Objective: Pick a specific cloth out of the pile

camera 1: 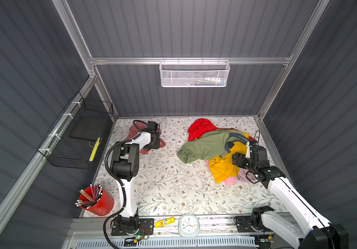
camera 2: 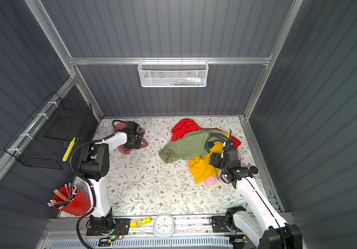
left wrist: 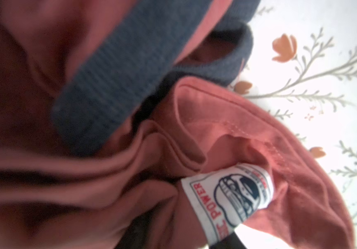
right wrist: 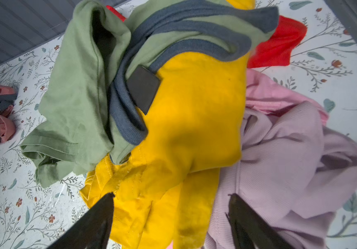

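Dusty salmon-pink, grey-blue-trimmed garment (left wrist: 248, 120) sits on floral table (camera 1: 162, 183), well apart from mixed-clothes pile (camera 1: 205, 146), under my left jaws; can't tell their grip. My right jaws gape over pile. Best: pinch thick fold, lift straight.

Only one bit really reads: the white label (left wrist: 227, 194) on the salmon-pink cloth (left wrist: 259, 120) says "POWER" in red capitals, running along its dark border beside a dark blue emblem. A couple more red letters sit before that word, too cut off to make out, and the tiny print around the emblem is just blur. The clock (camera 1: 188, 224) face and the yellow tube (camera 1: 164, 222) next to it show marks, nothing legible.
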`<move>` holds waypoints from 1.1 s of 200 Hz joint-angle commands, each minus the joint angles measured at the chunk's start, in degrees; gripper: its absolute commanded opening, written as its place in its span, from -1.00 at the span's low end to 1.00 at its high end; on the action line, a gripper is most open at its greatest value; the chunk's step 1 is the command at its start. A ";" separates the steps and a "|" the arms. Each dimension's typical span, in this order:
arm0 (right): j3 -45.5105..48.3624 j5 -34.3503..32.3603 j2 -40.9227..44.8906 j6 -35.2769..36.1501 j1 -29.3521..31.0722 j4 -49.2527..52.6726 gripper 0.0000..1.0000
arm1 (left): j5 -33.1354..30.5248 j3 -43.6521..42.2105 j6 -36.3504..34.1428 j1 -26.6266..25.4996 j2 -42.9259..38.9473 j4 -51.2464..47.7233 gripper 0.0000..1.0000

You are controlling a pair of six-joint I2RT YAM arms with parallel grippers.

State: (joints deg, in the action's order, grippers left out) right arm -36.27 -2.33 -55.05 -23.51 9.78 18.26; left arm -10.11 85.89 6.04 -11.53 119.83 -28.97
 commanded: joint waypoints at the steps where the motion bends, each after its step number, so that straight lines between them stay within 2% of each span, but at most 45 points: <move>1: -1.25 -1.62 0.12 0.56 -0.17 1.71 0.66 | 0.81 2.13 -1.29 0.41 3.58 1.07 -0.23; 41: -1.77 -1.89 0.15 0.66 -0.20 2.22 0.66 | 1.28 7.30 -1.25 0.45 7.24 -0.94 -0.30; 137: -1.90 -1.41 -0.85 0.56 -0.20 1.16 0.66 | 4.37 8.20 3.43 0.34 7.53 -0.81 -0.26; 164: -1.70 -1.39 -1.02 1.00 -0.20 0.73 0.66 | 4.53 6.78 4.22 0.36 6.67 -0.56 -0.14; 197: -1.90 -1.72 -1.73 1.96 -0.20 0.09 0.70 | 4.60 5.52 4.92 0.31 4.74 0.31 0.24; 220: -1.87 -1.88 -1.93 2.86 -0.29 -0.56 0.72 | 4.05 5.87 5.24 0.34 3.64 0.06 0.30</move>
State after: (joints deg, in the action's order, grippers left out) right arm -36.77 -3.27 -56.73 -22.33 9.78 19.07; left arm -7.05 93.08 9.98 -11.44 125.01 -26.15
